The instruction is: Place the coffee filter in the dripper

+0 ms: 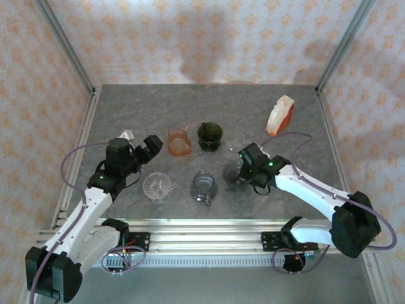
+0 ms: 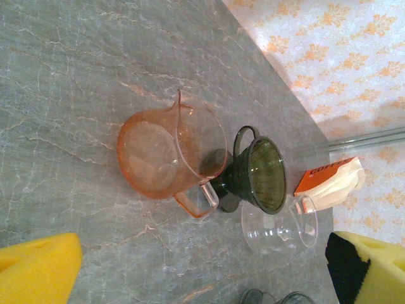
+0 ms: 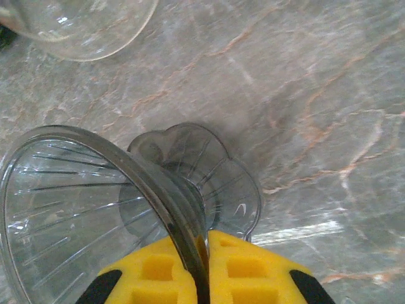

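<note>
My right gripper (image 3: 204,256) pinches the thin rim of the smoky dripper (image 3: 69,209), lower centre; the slick wall could slip or tip. My left gripper (image 1: 140,145) hangs spread.

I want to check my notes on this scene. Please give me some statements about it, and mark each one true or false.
1. The right gripper is shut on the rim of the smoky dripper. True.
2. The left gripper holds the orange pitcher. False: it is open and holds nothing.
3. The dark green dripper stands next to the orange pitcher. True.
4. The filter packet lies at the near left of the table. False: it is at the far right.
5. A filter sits in the smoky dripper. False: the dripper is empty.
</note>
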### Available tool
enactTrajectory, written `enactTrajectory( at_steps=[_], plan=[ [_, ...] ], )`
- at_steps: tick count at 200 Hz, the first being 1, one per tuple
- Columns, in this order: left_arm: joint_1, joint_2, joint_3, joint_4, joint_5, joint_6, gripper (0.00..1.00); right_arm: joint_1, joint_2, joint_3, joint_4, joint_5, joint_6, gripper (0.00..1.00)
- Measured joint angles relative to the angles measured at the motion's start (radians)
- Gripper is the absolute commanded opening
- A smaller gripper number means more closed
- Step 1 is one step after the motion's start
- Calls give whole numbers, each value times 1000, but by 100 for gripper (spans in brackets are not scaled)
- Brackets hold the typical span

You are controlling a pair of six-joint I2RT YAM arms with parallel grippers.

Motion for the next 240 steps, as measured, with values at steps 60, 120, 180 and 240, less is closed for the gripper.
enactTrajectory(
  at_steps=[60, 120, 180, 240],
  plan=[
    [0, 0, 0, 0, 0, -3, 100, -24, -53, 133, -127, 26, -100, 0],
    [0, 0, 0, -1, 0, -3, 100, -22, -50, 361, -184, -102, -259, 0],
    [0, 0, 0, 0, 0, -3, 100, 107, 95, 478, -196, -261, -315, 0],
    [0, 0, 0, -1, 0, -3, 100, 169, 166, 476, -159, -326, -307, 0]
  ],
)
